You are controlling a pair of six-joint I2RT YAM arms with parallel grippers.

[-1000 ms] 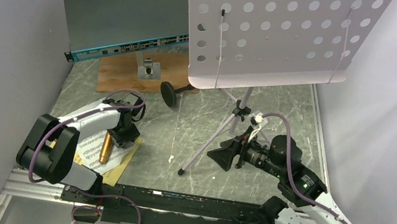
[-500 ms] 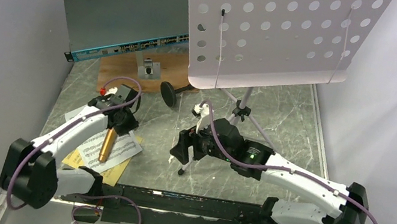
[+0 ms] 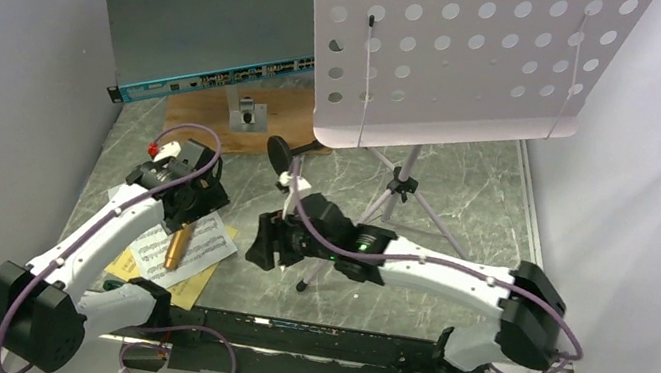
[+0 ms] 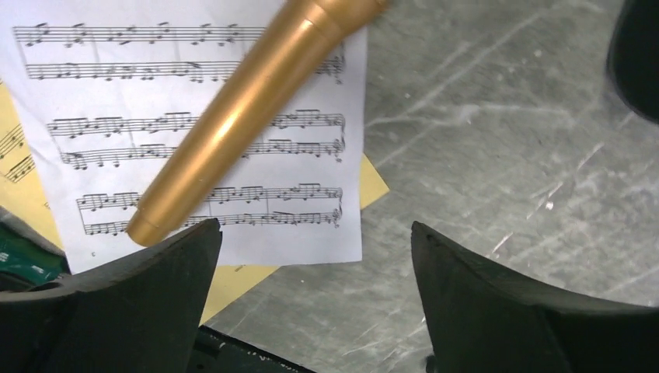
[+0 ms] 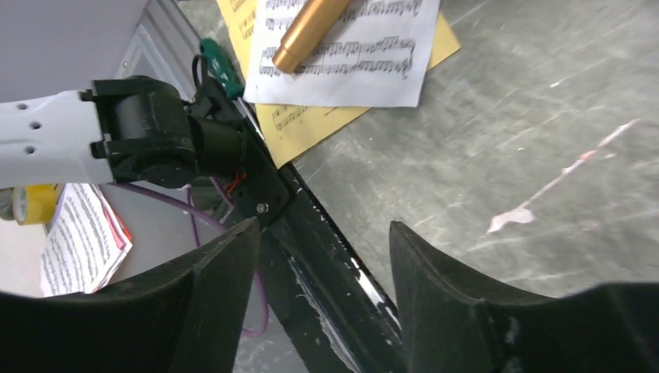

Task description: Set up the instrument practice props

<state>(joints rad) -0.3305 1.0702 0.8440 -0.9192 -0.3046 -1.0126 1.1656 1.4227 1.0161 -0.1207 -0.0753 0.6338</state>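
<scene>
The gold microphone (image 3: 175, 247) lies on the white music sheet (image 3: 207, 245), which rests on a yellow sheet (image 3: 194, 283) at the near left. My left gripper (image 3: 188, 215) hovers open just behind it. In the left wrist view, the left gripper (image 4: 315, 233) holds nothing and the microphone's (image 4: 249, 116) tail sits by the left fingertip. My right gripper (image 3: 258, 245) is open and empty, left of the lilac music stand's (image 3: 450, 54) tripod leg (image 3: 337, 243). The black mic stand (image 3: 281, 153) lies tipped by the wooden board.
A grey network switch (image 3: 209, 40) and a wooden board with a metal block (image 3: 247, 117) sit at the back left. Walls close in on both sides. The black mounting rail (image 5: 326, 256) runs along the near edge, next to the left arm's base (image 5: 140, 140).
My right arm swung left, from the tripod's right side to the left of its front leg. My left gripper pulled back from the microphone and opened wide. The microphone stayed put.
</scene>
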